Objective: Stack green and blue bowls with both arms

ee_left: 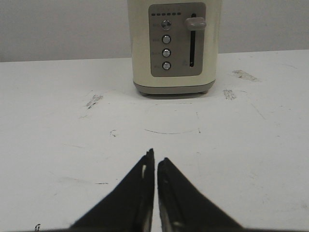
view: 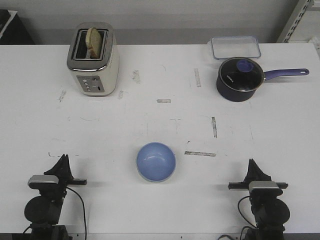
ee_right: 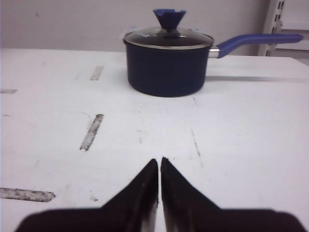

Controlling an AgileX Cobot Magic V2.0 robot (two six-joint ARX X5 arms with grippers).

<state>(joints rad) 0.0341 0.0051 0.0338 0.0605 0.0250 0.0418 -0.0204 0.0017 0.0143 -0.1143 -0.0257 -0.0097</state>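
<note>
The light blue bowl [view: 156, 161] sits upright on the white table, near the front, midway between my two arms. No green bowl shows in any view; whether it lies under the blue one I cannot tell. My left gripper [view: 63, 161] rests at the front left, shut and empty, and points toward the toaster; it also shows in the left wrist view [ee_left: 155, 157]. My right gripper [view: 252, 163] rests at the front right, shut and empty, and points toward the saucepan; it also shows in the right wrist view [ee_right: 160, 162]. Both grippers are well apart from the bowl.
A cream toaster [view: 93, 58] with a slice of bread stands at the back left, also in the left wrist view [ee_left: 173, 46]. A dark saucepan [view: 241, 78] with a purple handle stands at the back right, also in the right wrist view [ee_right: 167, 63]. A clear lidded box [view: 235, 47] lies behind it.
</note>
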